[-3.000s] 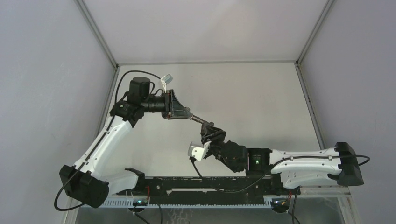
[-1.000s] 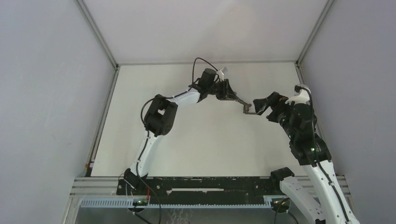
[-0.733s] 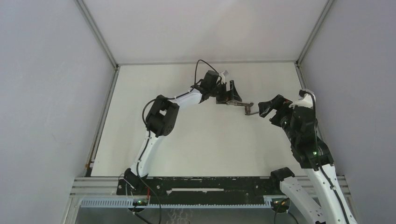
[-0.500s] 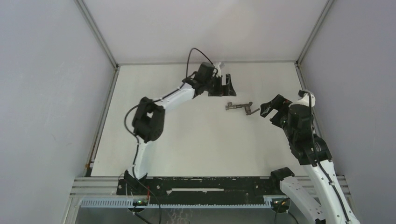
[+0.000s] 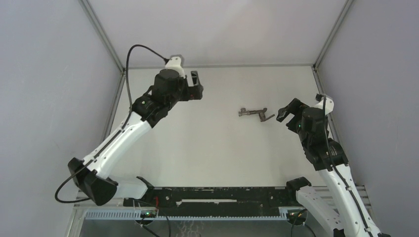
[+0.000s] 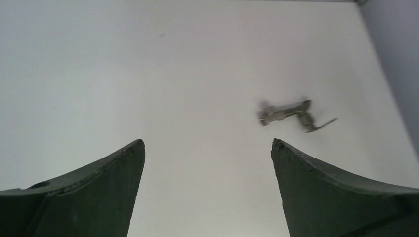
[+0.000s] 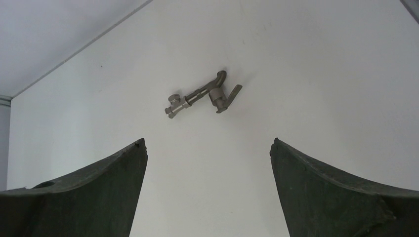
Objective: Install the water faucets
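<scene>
The water faucets (image 5: 254, 113) lie joined as one slim grey-brown tap on the white table, right of centre, with the thin lever at the right end. The same tap shows in the left wrist view (image 6: 291, 113) and in the right wrist view (image 7: 201, 97). My left gripper (image 5: 195, 86) is open and empty at the back left, well clear of the tap. My right gripper (image 5: 288, 110) is open and empty just right of the lever, not touching it. Both wrist views show wide bare gaps between the dark fingers (image 6: 106, 182) (image 7: 316, 177).
Grey walls with metal corner posts (image 5: 101, 34) enclose the table on three sides. The arms' black base rail (image 5: 212, 195) runs along the near edge.
My left gripper opened and let go of the tap, which now lies on the table. The left arm swung back to the left. My right gripper drew slightly away from the lever.
</scene>
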Robot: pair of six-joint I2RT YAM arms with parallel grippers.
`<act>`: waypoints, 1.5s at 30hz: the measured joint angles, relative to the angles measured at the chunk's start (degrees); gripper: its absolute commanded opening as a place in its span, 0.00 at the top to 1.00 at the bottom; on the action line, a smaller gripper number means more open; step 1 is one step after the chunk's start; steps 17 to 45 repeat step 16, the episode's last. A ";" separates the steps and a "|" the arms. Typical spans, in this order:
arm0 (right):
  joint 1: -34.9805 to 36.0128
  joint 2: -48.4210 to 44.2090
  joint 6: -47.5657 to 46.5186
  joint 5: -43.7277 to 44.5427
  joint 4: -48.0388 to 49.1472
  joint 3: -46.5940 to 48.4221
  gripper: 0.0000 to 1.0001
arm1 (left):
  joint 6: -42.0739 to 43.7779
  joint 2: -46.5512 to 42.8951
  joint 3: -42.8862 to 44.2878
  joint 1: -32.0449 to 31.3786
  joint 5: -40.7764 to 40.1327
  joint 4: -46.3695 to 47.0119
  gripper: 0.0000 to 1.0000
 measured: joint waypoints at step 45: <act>-0.20 3.93 0.28 1.84 6.75 0.00 0.00 | -2.10 -21.14 -25.11 0.22 -22.38 -12.00 0.01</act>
